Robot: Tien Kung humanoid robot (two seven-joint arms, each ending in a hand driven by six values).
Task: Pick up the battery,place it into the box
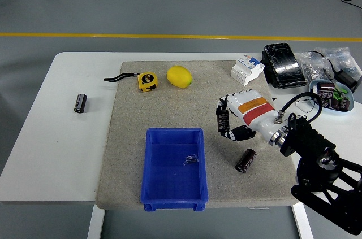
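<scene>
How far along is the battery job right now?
Pickup looks done: the right hand holds a black cylindrical battery above the grey mat, partway towards the blue plastic box. Left to do: carry it over the box and release. Another black battery lies on the mat.

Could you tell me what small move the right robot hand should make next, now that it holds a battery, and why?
Probably carry on left and slightly toward the near edge. The right robot hand grips a black cylindrical battery upright above the grey mat, short of the open blue plastic box, whose right wall lies just left of it. A second black battery lies on the mat.
</scene>
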